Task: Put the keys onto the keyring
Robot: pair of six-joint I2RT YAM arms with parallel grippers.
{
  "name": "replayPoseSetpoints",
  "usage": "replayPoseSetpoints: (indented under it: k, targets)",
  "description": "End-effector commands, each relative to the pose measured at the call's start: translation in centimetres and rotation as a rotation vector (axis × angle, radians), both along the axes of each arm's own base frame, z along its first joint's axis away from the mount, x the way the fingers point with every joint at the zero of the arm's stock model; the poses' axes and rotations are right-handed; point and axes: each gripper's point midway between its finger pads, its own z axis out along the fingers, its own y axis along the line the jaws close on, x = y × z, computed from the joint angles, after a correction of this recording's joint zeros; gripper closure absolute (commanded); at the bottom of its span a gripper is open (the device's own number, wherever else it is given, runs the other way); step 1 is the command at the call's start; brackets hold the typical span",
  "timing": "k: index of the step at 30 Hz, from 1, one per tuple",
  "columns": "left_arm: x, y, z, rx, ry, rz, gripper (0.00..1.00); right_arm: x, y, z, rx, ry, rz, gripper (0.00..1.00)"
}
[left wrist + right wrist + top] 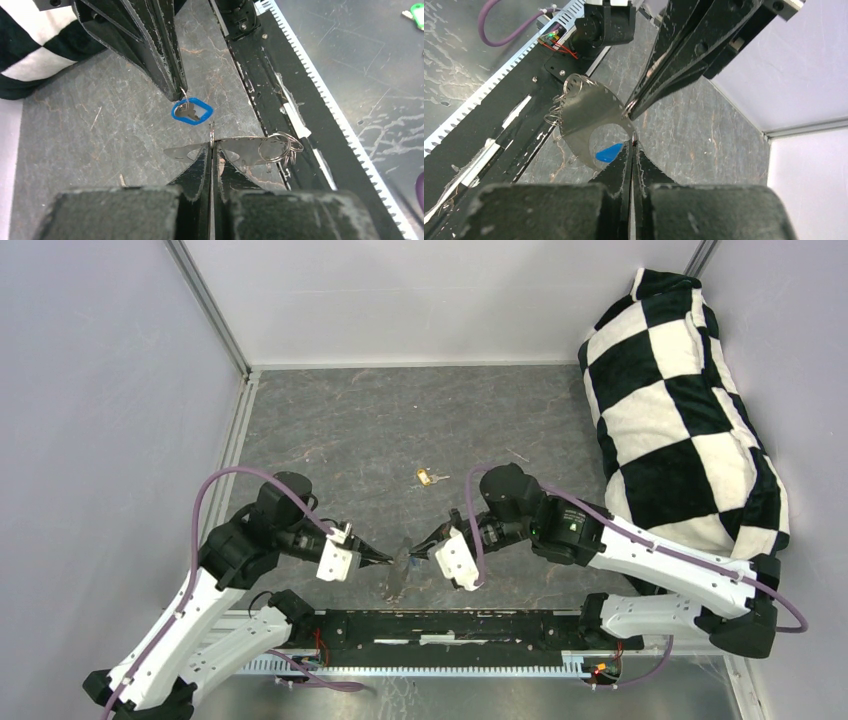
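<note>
Threading the blue key [190,114] onto the keyring [242,150], it seems.
Left jaws pinch the keyring, right jaws clamp the blue key; next calls for fine alignment. 1 brass key [428,477] lies apart.

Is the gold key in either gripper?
No: in the top view the gold key lies on the table, apart from the left gripper and right gripper.

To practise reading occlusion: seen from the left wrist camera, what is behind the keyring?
The blue key hangs there from the right gripper, table beyond. The left gripper covers part of the keyring itself.
</note>
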Motion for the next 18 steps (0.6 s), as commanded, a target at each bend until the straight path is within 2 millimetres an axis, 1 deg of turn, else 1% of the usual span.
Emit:
replayPoseSetpoints:
  k: [1, 4, 8, 12, 18]
  targets:
    - [0.1, 0.1, 1.7, -0.041, -0.216, -0.076, 0.98, -0.7, 0.8, 1.1, -0.007, -0.055, 0.036, 0.99]
    - [0.3, 0.1, 2.1, -0.052, -0.273, -0.089, 0.98, -0.9, 1.1, 0.9, -0.022, -0.071, 0.035, 0.99]
    - [0.3, 0.0, 2.6, -0.066, -0.308, -0.106, 0.98, -1.0, 1.2, 1.3, -0.018, -0.090, 0.025, 0.99]
    - [0.2, -0.1, 2.8, -0.072, -0.297, -0.110, 0.98, -1.0, 1.4, 1.6, -0.010, -0.107, 0.021, 0.99]
    - [-0.1, -0.2, 3.1, -0.075, -0.251, -0.106, 0.98, -0.3, 1.5, 2.1, 0.006, -0.141, -0.015, 0.99]
